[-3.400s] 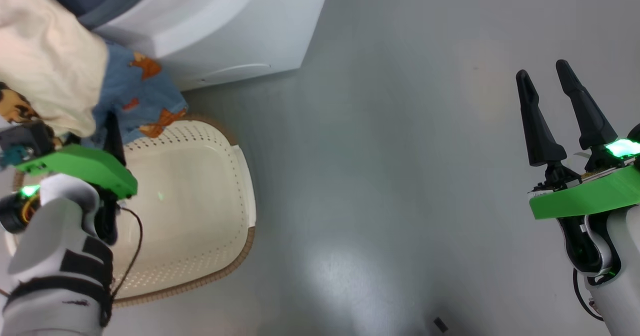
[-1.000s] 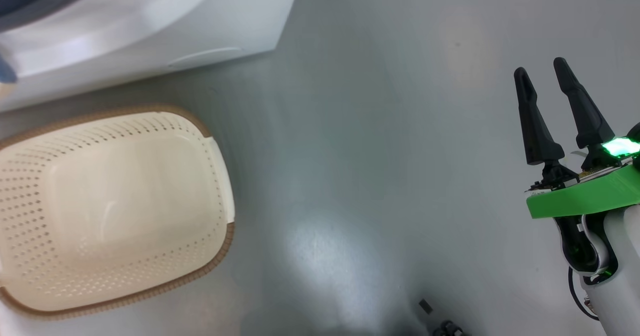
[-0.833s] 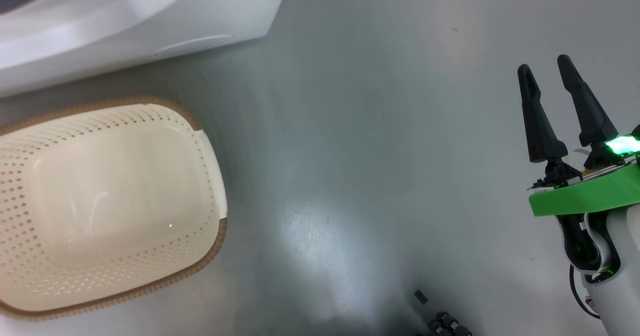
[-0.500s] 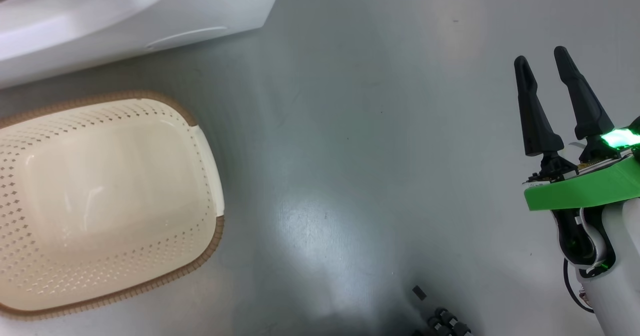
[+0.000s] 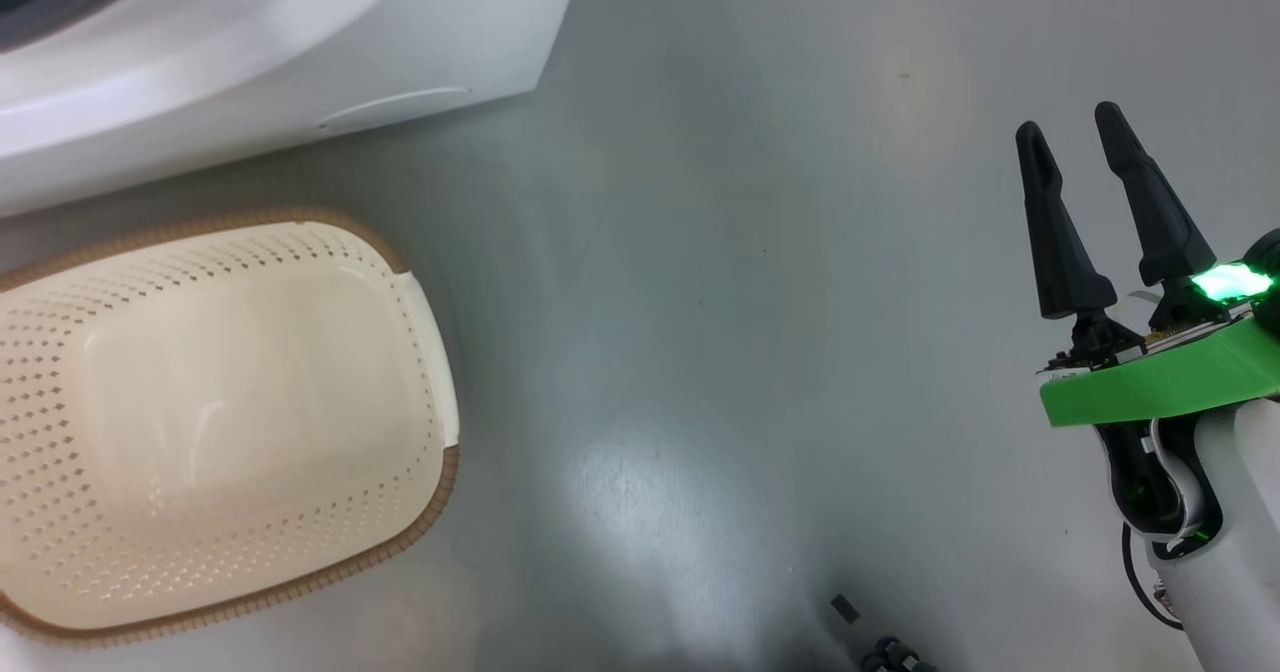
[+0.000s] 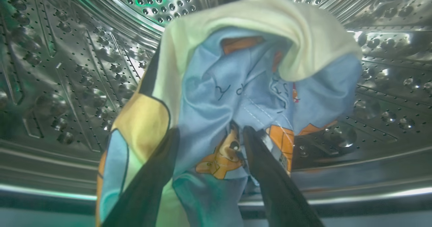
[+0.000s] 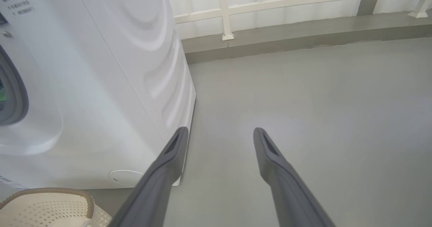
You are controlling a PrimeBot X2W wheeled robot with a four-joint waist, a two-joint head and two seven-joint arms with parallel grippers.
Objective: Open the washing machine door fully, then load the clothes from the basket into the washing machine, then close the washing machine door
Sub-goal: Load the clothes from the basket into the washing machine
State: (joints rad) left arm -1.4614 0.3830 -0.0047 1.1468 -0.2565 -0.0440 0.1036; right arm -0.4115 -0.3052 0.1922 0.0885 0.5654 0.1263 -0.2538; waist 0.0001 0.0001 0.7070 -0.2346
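Pose, left arm: found reaching well inside the perforated steel drum (image 6: 84,68) of the washing machine (image 5: 300,42). Found the left gripper (image 6: 211,129) pointing at the drum's back wall, its two dark fingers spread wide and clamped on nothing. Noted the clothes (image 6: 216,85) inside the drum, bunched between and ahead of those fingers: light-blue cloth with orange bears touching both, a cream fold draped over the top. Could not tell whether the bundle rested on the drum or hung from the fingers.

Pose, right arm: found held out over the grey floor (image 5: 750,302), well apart from the machine. Found the right gripper (image 5: 1069,122) upright above its green collar (image 5: 1160,387), fingers parted, gripping nothing.

Surroundings: recorded the basket (image 5: 300,252) on the floor just in front of the machine, its cream bottom bare. Noted the round flap (image 7: 125,178) low on the machine's front, near the basket rim. Logged a white rail (image 7: 287,0) along the far wall and a small dark piece (image 5: 845,607) on the floor.

Obstructions: found the bundle blocking sight of the drum's back centre. Found open floor ahead of the right gripper.
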